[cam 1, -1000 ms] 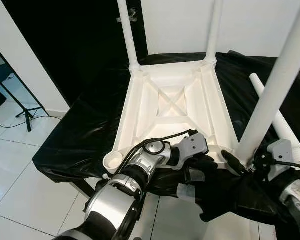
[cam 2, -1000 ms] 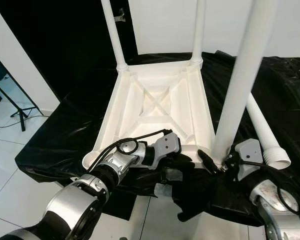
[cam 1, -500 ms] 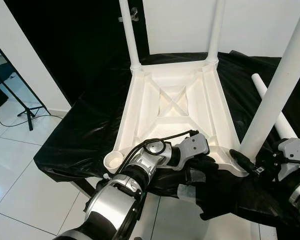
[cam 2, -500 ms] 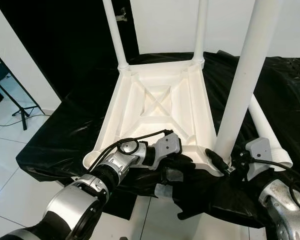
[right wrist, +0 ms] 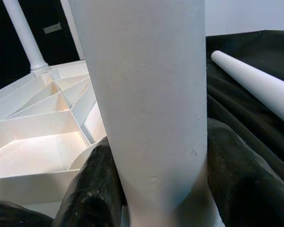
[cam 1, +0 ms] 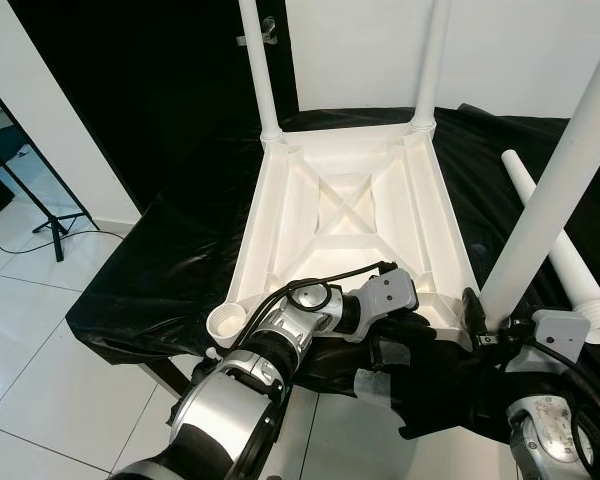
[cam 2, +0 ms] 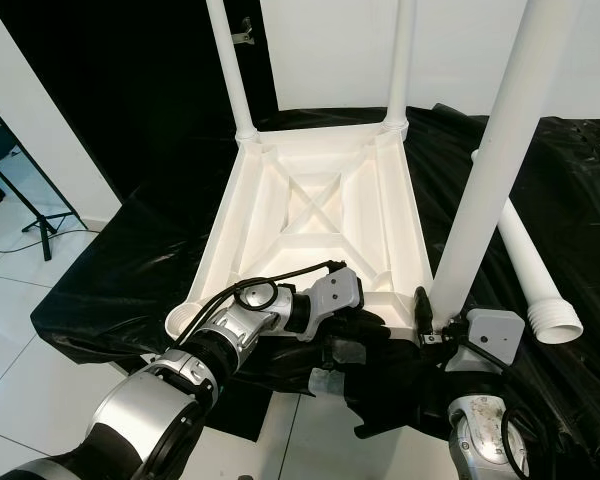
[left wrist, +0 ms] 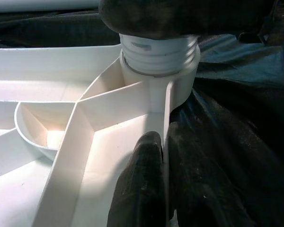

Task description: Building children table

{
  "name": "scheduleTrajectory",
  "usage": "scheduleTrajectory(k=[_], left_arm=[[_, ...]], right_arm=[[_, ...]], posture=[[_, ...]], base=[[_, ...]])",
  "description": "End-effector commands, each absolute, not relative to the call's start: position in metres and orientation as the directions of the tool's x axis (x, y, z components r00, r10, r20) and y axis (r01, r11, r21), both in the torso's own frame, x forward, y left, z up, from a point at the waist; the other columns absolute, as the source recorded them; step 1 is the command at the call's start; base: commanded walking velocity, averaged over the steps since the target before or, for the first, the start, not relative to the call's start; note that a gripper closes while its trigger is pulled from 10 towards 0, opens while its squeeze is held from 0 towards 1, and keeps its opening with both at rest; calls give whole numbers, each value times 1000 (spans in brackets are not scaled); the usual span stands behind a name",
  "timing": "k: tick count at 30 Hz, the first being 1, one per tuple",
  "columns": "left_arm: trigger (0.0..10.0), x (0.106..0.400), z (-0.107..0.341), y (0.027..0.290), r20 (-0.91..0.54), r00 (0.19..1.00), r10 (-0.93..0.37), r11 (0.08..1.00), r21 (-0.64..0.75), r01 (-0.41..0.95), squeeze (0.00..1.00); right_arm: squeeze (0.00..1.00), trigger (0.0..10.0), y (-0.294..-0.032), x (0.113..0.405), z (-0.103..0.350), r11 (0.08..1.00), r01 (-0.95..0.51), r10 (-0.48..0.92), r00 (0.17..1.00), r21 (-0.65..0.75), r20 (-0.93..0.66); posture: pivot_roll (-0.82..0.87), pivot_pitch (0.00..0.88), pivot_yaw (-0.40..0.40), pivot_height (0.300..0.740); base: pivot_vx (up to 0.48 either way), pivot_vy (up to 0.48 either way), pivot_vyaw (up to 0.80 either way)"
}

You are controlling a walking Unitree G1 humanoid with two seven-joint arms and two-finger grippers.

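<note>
A white plastic table (cam 1: 280,230) lies upside down on a black cloth (cam 1: 170,270). Two legs (cam 1: 258,70) (cam 1: 432,60) stand in its far corners. A third leg (cam 1: 550,200) rises from the near right corner socket, and my right gripper (cam 1: 485,318) is shut on its base, one finger (right wrist: 92,189) on each side. My left gripper (cam 1: 412,338) is shut on the table's near rim beside that socket (left wrist: 158,61), with its fingers (left wrist: 142,189) pinching the thin wall. The near left socket (cam 1: 225,322) is empty. One loose leg (cam 1: 578,285) lies on the cloth to the right.
The cloth-covered platform ends just before me, with white floor tiles (cam 1: 40,340) below and to the left. A black tripod stand (cam 1: 55,225) is on the floor at the left. A black backdrop (cam 1: 150,90) and a white wall (cam 1: 360,50) stand behind.
My right wrist has swung from the right side to the near side of the held leg, and its fingers now point level. The left arm and the table have stayed put.
</note>
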State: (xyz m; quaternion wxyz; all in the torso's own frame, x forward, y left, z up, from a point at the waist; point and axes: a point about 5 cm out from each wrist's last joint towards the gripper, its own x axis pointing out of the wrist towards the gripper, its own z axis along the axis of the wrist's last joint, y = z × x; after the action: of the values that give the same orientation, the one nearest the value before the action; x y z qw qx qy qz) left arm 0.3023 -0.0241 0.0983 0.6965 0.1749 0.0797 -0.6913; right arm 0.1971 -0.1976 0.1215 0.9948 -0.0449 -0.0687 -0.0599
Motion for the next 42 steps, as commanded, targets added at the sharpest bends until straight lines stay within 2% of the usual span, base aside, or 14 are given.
scheduleTrajectory(k=[1, 3, 4, 5, 8, 9, 12, 18, 24, 25, 26, 35, 41, 42], left_arm=[[10000, 296, 60, -8, -456, 179, -872, 167, 67, 984, 0], [10000, 296, 60, -8, -456, 180, -872, 167, 68, 984, 0], [10000, 296, 60, -9, -455, 180, -872, 167, 68, 984, 0], [10000, 296, 61, -9, -453, 179, -873, 167, 68, 984, 0], [10000, 296, 61, -11, -452, 177, -874, 164, 67, 984, 0], [10000, 296, 61, -11, -452, 175, -875, 163, 67, 984, 0], [10000, 296, 61, -11, -452, 175, -875, 162, 67, 985, 0], [10000, 295, 61, -12, -447, 178, -877, 166, 66, 984, 0], [10000, 295, 61, -13, -447, 177, -877, 166, 65, 984, 0], [10000, 295, 61, -13, -446, 177, -877, 166, 64, 984, 0], [10000, 295, 62, -13, -446, 178, -877, 167, 64, 984, 0], [10000, 296, 62, -13, -446, 179, -877, 167, 67, 984, 0], [10000, 296, 63, -12, -447, 179, -877, 166, 68, 984, 0], [10000, 297, 63, -12, -447, 180, -876, 166, 69, 984, 0]], right_arm=[[0, 235, -208, 195, 113, 974, 204, -194, 976, -97, 101], [0, 235, -207, 195, 112, 975, 197, -188, 977, -100, 97], [0, 10000, -203, 197, 114, 983, 158, -148, 983, -94, 104], [1000, 10000, -200, 199, 115, 990, 114, -105, 989, -81, 108], [1000, 10000, -198, 203, 118, 996, 28, -18, 993, -90, 117], [0, 10000, -198, 205, 118, 994, -35, 46, 994, -107, 101], [0, 10000, -198, 206, 119, 990, -77, 88, 992, -119, 88], [0, 10000, -210, 212, 134, 949, -269, 284, 956, -166, 75], [0, 10000, -211, 212, 134, 934, -308, 322, 945, -182, 57], [0, 10000, -212, 210, 133, 915, -354, 365, 931, -192, 26], [0, 0, -215, 205, 130, 884, -427, 429, 903, -193, -30], [0, 0, -221, 198, 123, 838, -512, 498, 859, -186, -122], [0, 0, -215, 197, 119, 859, -485, 473, 875, -167, -105], [0, 0, -207, 197, 116, 890, -433, 428, 901, -142, -69]], posture=[[24, 0, 83, 740], [23, 0, 83, 740], [23, 0, 83, 740], [17, 0, 86, 740], [12, 0, 89, 740], [10, 0, 88, 740], [9, 0, 88, 740], [8, 0, 84, 740], [7, 0, 83, 740], [7, 0, 82, 740], [5, 0, 84, 740], [3, 0, 87, 740], [5, 0, 88, 740], [6, 0, 88, 740]], base=[[0, 0, 0], [0, 0, 0], [0, 0, 0], [0, 0, 0], [0, 0, 0], [0, 0, 0], [0, 0, 0], [0, 0, 0], [0, 0, 0], [0, 0, 0], [0, 0, 0], [0, 0, 0], [0, 0, 0], [0, 0, 0]])
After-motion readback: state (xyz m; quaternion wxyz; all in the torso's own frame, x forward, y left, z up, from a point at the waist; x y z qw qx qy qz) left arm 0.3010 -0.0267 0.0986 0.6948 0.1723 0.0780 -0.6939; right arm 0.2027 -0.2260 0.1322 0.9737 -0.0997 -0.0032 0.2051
